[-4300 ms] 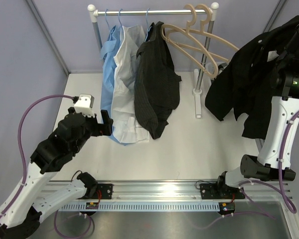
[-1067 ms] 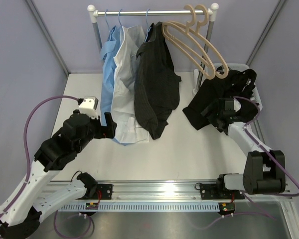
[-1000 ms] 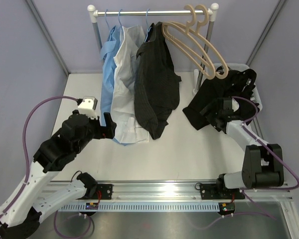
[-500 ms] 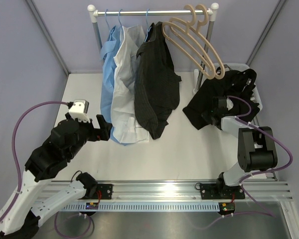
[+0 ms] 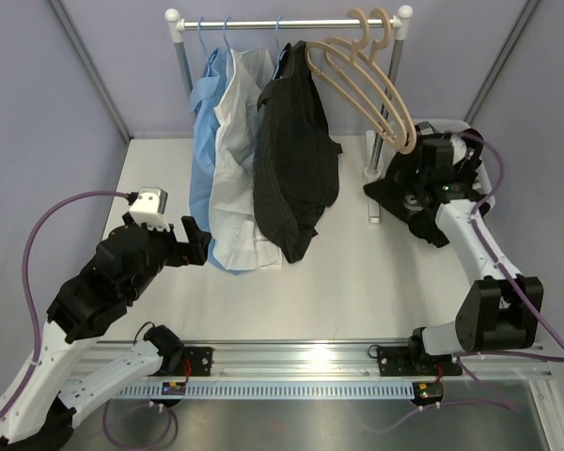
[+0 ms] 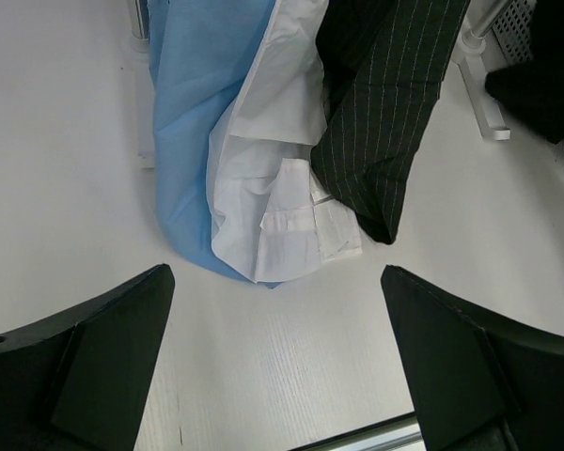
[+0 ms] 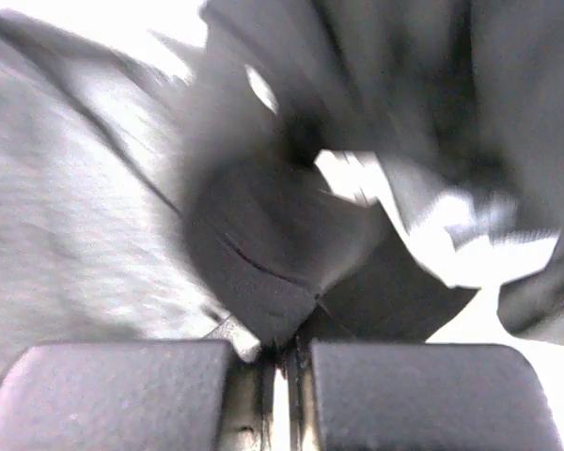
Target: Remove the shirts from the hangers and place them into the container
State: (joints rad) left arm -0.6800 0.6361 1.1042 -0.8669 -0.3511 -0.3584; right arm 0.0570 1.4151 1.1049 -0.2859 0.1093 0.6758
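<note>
Black shirt (image 5: pixel 387 188) sat bunched at the left edge of the container (image 5: pixel 448 123), far right, pinched in the fully closed right gripper (image 7: pixel 284 362); left gripper (image 6: pixel 280 362) gaped empty. Stowing step, likely: lift fabric inside, then let go.

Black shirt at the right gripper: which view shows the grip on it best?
Right wrist view: though blurred, it shows a fold of the black shirt pinched in the shut right gripper. Top external shows the shirt bunched by the white basket, grip hidden. Left wrist catches only a dark corner.
</note>
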